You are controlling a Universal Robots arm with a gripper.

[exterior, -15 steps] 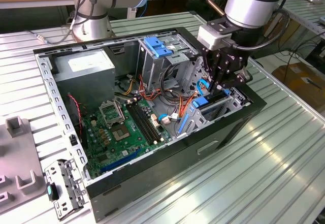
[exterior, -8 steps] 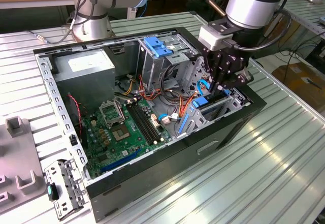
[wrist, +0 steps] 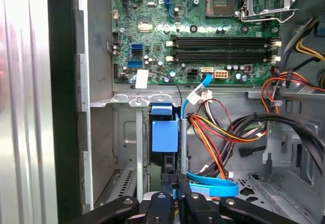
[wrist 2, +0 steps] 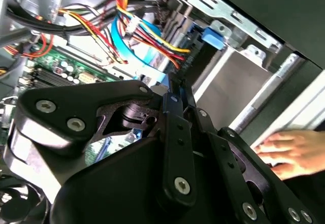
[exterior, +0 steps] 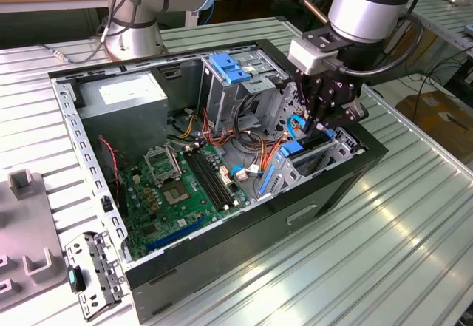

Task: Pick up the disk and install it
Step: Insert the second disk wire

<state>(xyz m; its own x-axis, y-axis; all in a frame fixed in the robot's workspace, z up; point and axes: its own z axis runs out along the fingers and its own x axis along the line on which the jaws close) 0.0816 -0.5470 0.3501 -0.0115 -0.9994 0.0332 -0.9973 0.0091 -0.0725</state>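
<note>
Down inside the open computer case (exterior: 222, 259), in the exterior view, the gripper (exterior: 325, 123) sits at the drive bay, clamped on the disk (exterior: 299, 148). In the first wrist view, its fingers (wrist: 175, 203) meet behind the disk's blue rail (wrist: 165, 132), standing on edge in the bay. In the second wrist view, a hand (wrist 2: 292, 153) rests on the table beside the case.

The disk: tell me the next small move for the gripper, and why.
Probably a short, slow push of the disk straight along its slot. The gripper sits right at it, and its blue carrier stands between the grey walls of the drive bay, seemingly lined up. Keep the path straight, since the cable bundle lies close beside the bay.
</note>
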